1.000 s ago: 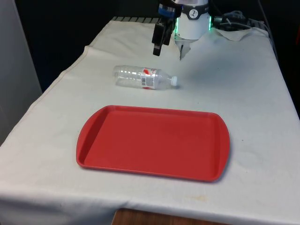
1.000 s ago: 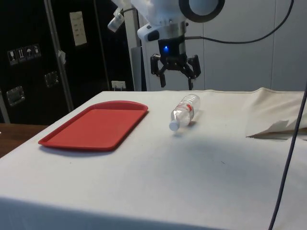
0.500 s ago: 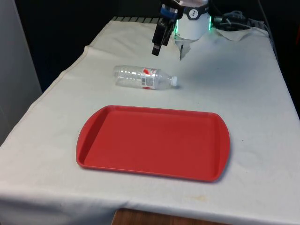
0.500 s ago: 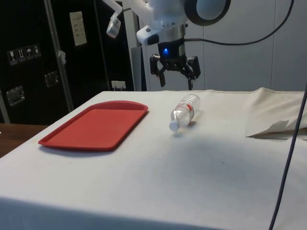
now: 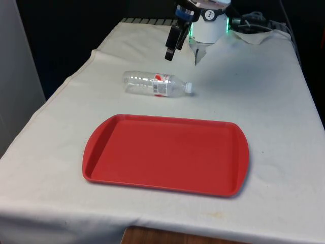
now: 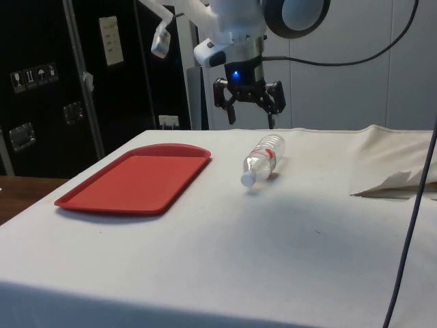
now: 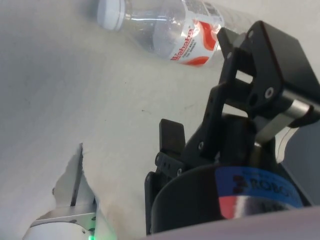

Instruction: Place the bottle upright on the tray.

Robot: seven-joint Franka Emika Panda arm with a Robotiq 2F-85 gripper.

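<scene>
A clear plastic bottle (image 5: 155, 84) with a red-and-white label lies on its side on the white cloth, its white cap (image 5: 188, 87) pointing to the front view's right. The side view has the bottle (image 6: 262, 157) lying past the tray, and in the wrist view the bottle (image 7: 165, 25) lies ahead of one black finger (image 7: 260, 60). My gripper (image 6: 250, 117) hangs open in the air above and behind the bottle, holding nothing; the front view shows the gripper (image 5: 171, 50) edge-on. The red tray (image 5: 162, 152) lies flat and bare in front of the bottle, and the tray (image 6: 136, 178) sits to the bottle's left in the side view.
A rumpled fold of cloth (image 5: 254, 31) lies at the far end on the front view's right, and that fold (image 6: 396, 181) shows beside the bottle in the side view. A dark cable (image 6: 410, 232) hangs close to the side camera. The table's edges drop off on both sides.
The gripper has stayed in place, still open. The bottle and the tray have not moved.
</scene>
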